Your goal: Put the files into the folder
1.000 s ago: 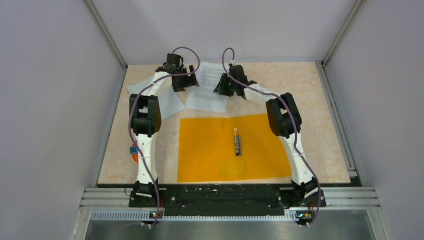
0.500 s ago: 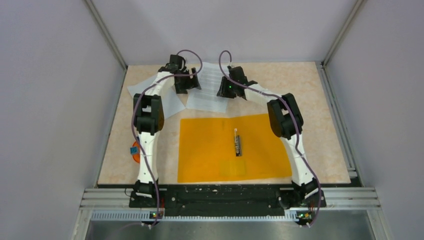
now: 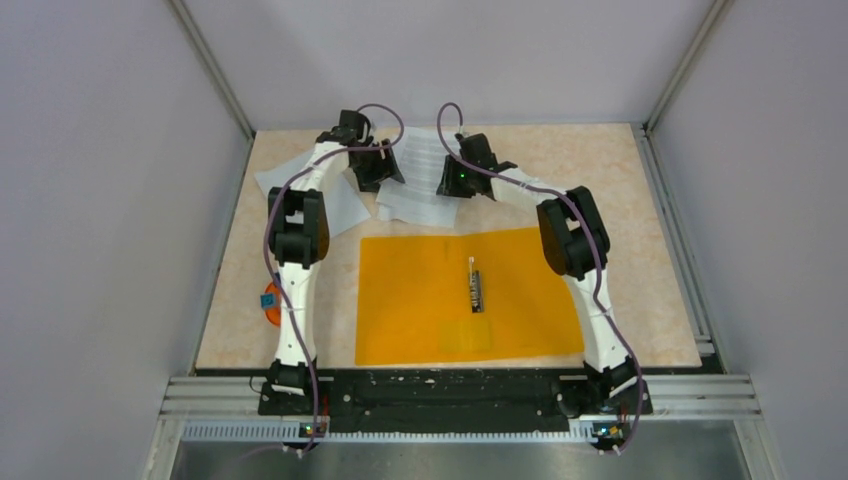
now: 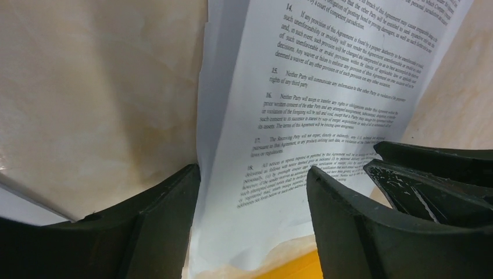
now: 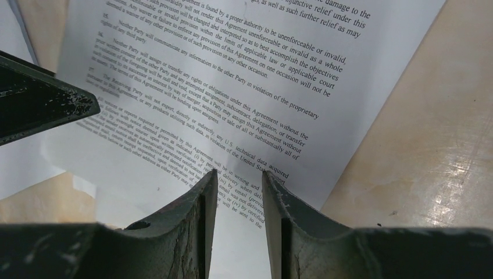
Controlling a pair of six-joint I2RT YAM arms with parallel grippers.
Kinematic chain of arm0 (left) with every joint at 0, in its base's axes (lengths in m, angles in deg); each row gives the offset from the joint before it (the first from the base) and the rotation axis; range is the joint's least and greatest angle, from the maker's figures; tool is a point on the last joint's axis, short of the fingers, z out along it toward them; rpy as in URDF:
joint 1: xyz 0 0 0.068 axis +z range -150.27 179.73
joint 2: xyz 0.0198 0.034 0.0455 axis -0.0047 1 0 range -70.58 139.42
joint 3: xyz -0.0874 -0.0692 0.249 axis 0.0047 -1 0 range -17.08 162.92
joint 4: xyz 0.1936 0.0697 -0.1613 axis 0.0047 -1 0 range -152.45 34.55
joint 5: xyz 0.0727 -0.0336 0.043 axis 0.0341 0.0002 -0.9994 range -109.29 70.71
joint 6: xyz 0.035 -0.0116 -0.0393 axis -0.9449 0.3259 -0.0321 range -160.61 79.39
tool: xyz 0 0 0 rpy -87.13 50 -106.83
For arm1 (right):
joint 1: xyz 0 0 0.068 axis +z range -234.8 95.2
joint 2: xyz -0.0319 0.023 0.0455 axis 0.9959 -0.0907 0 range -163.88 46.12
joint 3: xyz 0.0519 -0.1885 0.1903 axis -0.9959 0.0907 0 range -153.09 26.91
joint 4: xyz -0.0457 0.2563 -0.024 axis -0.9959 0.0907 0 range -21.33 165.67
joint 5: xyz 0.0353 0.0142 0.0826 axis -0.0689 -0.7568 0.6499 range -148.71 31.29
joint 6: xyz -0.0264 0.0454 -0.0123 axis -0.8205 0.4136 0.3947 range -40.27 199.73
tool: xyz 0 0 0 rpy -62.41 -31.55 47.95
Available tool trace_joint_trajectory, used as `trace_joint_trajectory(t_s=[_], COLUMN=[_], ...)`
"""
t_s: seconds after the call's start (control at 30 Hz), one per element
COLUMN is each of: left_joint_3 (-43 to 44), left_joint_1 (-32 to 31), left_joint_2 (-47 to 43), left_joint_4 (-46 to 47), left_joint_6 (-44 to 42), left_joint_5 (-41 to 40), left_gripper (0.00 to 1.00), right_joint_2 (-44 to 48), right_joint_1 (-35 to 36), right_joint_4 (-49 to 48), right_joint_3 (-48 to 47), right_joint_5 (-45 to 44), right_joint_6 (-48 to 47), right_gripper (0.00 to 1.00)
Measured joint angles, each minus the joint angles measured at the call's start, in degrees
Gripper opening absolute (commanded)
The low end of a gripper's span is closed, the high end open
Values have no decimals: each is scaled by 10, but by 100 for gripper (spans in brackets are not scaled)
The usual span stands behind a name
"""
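Note:
The printed sheet (image 3: 420, 165) lies at the back of the table between both grippers and is buckled along its left edge (image 4: 203, 116). My left gripper (image 3: 385, 182) is open wide, its jaws straddling the sheet's lower left part (image 4: 253, 180). My right gripper (image 3: 448, 186) rests its tips on the sheet's text (image 5: 239, 172), jaws a narrow gap apart with nothing between them. The blank sheet (image 3: 340, 205) lies to the left, partly under the left arm. The orange folder (image 3: 430, 300) lies flat in the middle, nearer than the sheets.
A small black clip (image 3: 476, 288) lies on the folder. A small orange ring-shaped thing with a blue piece on it sits by the left arm near the table's left edge. Grey walls close in the table on three sides. The left gripper's finger (image 5: 40, 107) shows in the right wrist view.
My left gripper has slid right toward the right gripper, pushing the printed sheet's left edge so it wrinkles and rises. The right gripper has barely moved.

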Motion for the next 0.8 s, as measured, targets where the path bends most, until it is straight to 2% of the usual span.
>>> trace_joint_trajectory(t_s=[0.17,0.3,0.4,0.5,0.8], left_joint_3=[5,5,5,-2,-29], left_joint_1=[0,0,0,2,7], left_joint_2=[6,6,6,2,-28], left_joint_4=[-12,-19,-17,-4,48], left_joint_6=[32,63,85,107,161], left_joint_5=[30,53,67,89,162], left_gripper=[58,57,68,73,80], right_joint_2=[0,0,0,0,0], right_joint_1=[-4,-7,-8,-10,-15], right_joint_4=[1,3,3,4,7], right_joint_3=[0,0,0,0,0], right_joint_5=[8,15,17,22,30], right_joint_6=[-3,-3,-3,-3,-3], right_gripper=[34,34,34,34,34])
